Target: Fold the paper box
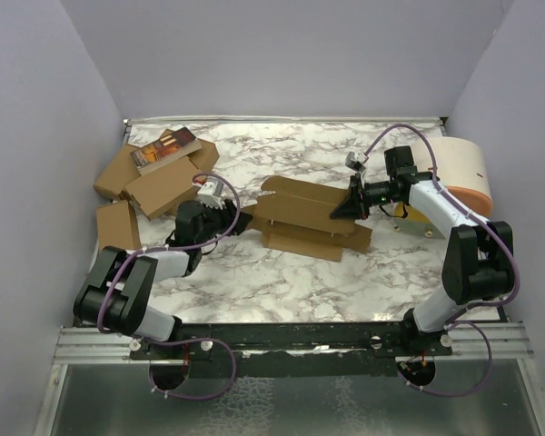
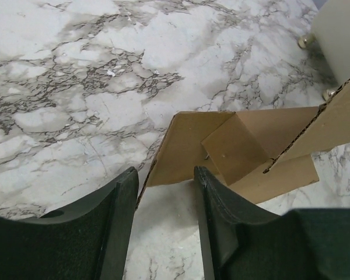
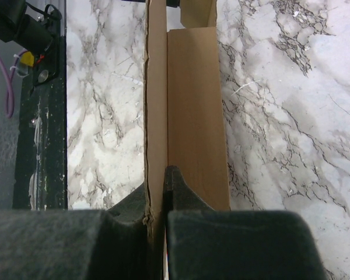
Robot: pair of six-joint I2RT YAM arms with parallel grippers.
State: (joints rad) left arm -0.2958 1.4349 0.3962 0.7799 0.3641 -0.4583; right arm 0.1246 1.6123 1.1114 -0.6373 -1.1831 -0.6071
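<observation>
Paper box (image 1: 300, 216) mid-table; right pincer (image 1: 339, 213) on right end, left pincer (image 1: 236, 219) beside left end.

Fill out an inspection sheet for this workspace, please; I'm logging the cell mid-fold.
Surface: marbled tabletop, white with grey veins.
Job's things: paper box, half-folded, flaps raised, mid-table.
Clutter: heap of brown cartons far left, a printed item on top; white cylinder with orange rim far right.
Grippers: left gripper, jaws open around a box corner; right gripper, jaws shut on a box panel.
Cables: purple cables looped along both arms.
Surroundings: plain lilac walls on three sides.
</observation>
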